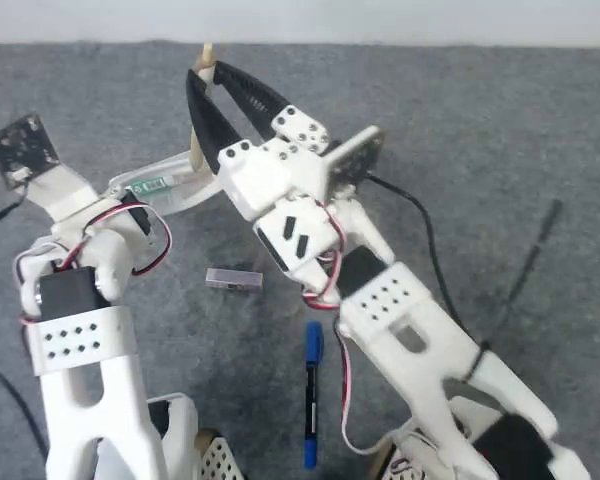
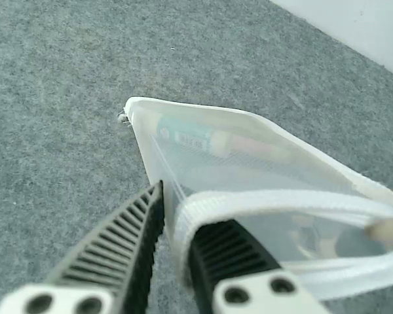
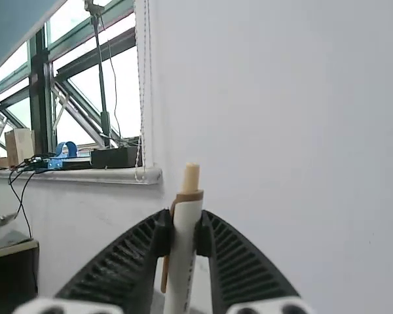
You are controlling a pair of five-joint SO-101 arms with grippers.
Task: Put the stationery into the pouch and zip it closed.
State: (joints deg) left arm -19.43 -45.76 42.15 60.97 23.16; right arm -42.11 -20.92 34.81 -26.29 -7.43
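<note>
A clear pouch [image 1: 176, 189] with a white zip edge lies on the grey carpet, its mouth held up by my left gripper [image 2: 176, 210], which is shut on the rim. Inside the pouch [image 2: 281, 176] lies a green-labelled stick [image 2: 191, 139]. My right gripper [image 1: 205, 72] stands over the pouch, shut on a cream pen [image 1: 196, 135] that points down into the mouth. In the right wrist view that pen [image 3: 183, 261] stands upright between the fingers of the right gripper [image 3: 182, 219]. The pen's tip [image 2: 387, 230] shows at the pouch opening.
A small clear-and-grey eraser block [image 1: 232, 278] lies on the carpet between the arms. A blue and black pen [image 1: 311, 395] lies nearer the arm bases. A black cable [image 1: 432, 250] runs along the right arm.
</note>
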